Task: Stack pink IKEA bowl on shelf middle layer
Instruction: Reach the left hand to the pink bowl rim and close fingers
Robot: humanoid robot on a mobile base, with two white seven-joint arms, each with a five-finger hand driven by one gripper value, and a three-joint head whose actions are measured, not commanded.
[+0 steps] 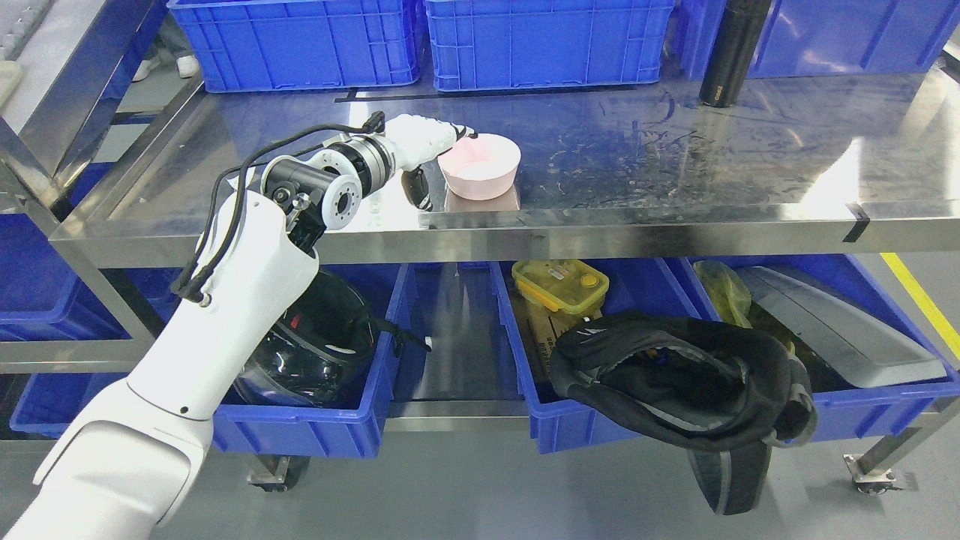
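The left hand (431, 150) is open at the pink bowl's (480, 169) left rim. The bowl sits at the hand's three o'clock on the shelf (675, 165).

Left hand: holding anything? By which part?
The left hand holds nothing; it is open at the pink bowl's left rim, one finger over the edge. The bowl sits on the steel shelf.

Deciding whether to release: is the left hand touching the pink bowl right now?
Touching. The head view shows the left hand on the pink bowl: one finger hooks over its left rim, another hangs outside its outer wall, a gap visible.
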